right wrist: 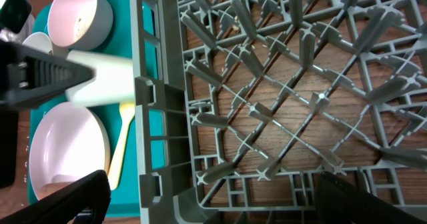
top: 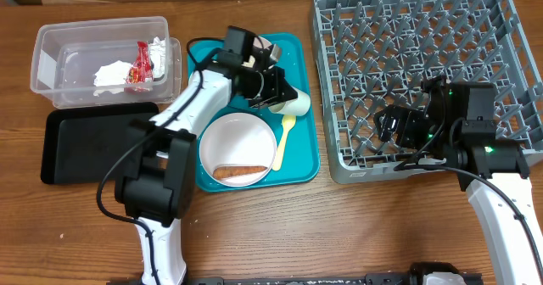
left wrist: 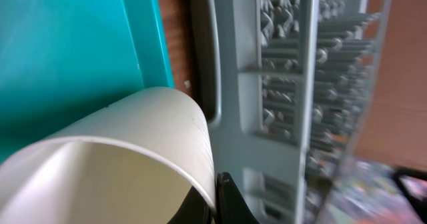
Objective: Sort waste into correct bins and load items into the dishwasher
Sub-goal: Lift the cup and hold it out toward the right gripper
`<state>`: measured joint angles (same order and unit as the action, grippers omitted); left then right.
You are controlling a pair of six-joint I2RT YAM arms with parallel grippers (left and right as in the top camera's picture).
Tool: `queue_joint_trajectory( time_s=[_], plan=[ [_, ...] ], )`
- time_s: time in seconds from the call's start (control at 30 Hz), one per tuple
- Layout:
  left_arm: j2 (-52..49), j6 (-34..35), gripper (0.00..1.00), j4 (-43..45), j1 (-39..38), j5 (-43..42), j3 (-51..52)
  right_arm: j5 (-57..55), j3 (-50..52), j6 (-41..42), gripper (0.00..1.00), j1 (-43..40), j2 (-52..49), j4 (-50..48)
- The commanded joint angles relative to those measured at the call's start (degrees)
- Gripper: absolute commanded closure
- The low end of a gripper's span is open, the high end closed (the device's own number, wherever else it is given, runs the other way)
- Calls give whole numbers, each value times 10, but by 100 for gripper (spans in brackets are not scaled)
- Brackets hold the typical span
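My left gripper (top: 278,94) is shut on the small white cup (top: 294,105), one finger inside and one outside its wall (left wrist: 215,196), over the teal tray's right side. The cup (left wrist: 133,144) lies tilted on its side. A round white plate (top: 237,148) on the tray carries an orange-red stick (top: 238,173). Beside it lies the pale yellow spoon (top: 284,141). Two white bowls (right wrist: 80,14) (right wrist: 37,44) sit at the tray's far end. My right gripper (top: 399,124) hangs open and empty over the front left corner of the grey dish rack (top: 416,73).
A clear tub (top: 51,60) at the far left holds a crumpled napkin (top: 110,73) and a red wrapper (top: 144,64). A black tray (top: 85,145) lies in front of it. The teal tray (top: 301,162) sits close beside the rack's left wall (right wrist: 143,117).
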<state>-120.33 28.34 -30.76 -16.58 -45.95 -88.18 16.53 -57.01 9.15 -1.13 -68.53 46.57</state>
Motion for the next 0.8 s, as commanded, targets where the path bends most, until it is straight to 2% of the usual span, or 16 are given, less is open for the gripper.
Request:
queue_joint_trajectory(
  time_s=[0.0,0.17,0.33,0.57,0.77],
  plan=[
    [8,-26,96,-30,38,-114,-37,2,-15,-2,0,-2,1,-4],
    [45,-103,96,-108,97,-249,-58,89,-15,-2,0,-2,1,-44],
    [90,-132,96,-129,143,-368,-58,242,-14,-2,0,1,1,-131],
    [153,-129,96,-129,117,-410,-58,324,-14,49,0,43,-5,-270],
    [179,-129,96,-129,86,-440,-58,357,-14,48,0,91,-16,-328]
  ],
)
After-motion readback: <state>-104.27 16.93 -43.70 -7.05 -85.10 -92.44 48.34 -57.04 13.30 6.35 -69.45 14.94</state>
